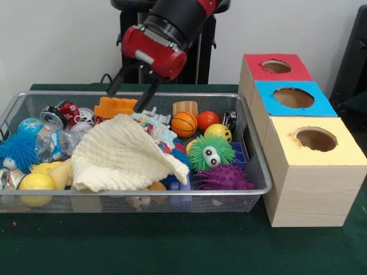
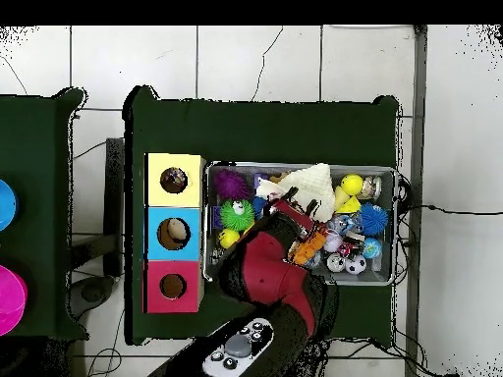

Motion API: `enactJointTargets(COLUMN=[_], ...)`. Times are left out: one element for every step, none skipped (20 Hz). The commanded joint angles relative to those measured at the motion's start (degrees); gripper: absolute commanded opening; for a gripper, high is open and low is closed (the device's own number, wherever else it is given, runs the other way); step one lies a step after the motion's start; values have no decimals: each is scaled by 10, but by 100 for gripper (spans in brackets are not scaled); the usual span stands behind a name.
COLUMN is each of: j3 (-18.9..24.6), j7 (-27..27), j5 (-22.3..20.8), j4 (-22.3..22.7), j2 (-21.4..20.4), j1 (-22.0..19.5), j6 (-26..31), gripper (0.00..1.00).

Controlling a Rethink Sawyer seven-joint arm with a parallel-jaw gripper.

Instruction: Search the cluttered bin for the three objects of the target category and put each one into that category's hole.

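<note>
The silver wire-mesh bin [image 1: 137, 193] is full of clutter; it also shows in the overhead view [image 2: 295, 166]. A white wad with coloured patches [image 1: 156, 124] peeks out behind a cream knitted cloth [image 1: 120, 154] in the middle of the bin. More printed material [image 1: 167, 147] shows at the cloth's right edge. My gripper [image 1: 124, 102] is open and empty, above the cream cloth, left of the wad. In the overhead view the gripper [image 2: 292, 210] is over the bin's middle. The hole [image 1: 316, 139] in the yellow-topped box [image 1: 312, 189] lies right of the bin, also seen in the overhead view [image 2: 174, 180].
The blue-topped box [image 1: 269, 94] and red-topped box [image 1: 252, 64] stand behind the yellow one. The bin also holds a basketball [image 1: 184, 124], a green spiky ball with eyes [image 1: 210, 152], a purple spiky ball [image 1: 222, 177], a blue spiky ball [image 1: 17, 150], crushed cans [image 1: 60, 113] and a bottle [image 1: 57, 143].
</note>
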Motion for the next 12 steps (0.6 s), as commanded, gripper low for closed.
enactJointTargets(j3=[92,95,103,113,128,137,145,145,139,129,117,112], j7=[99,93,88,84,84,82,84,84,84,83,81,81], j5=[33,30,22,15,1,-4,-10,-5,3,12,20,25], j4=[-8,-3,2,6,13,17,28,34,39,42,43,44], j2=[53,40,25,10,-6,-18,-35,-47,-55,-63,-69,-74], j1=[-27,-26,-29,-33,-41,-43,-45,-39,-27,-14,-1,8], j6=[-33,-13,6,26,37,48,56,71,80,91,101,109], gripper=[100,100,100,100,100,100,100,100,100,100,100,100])
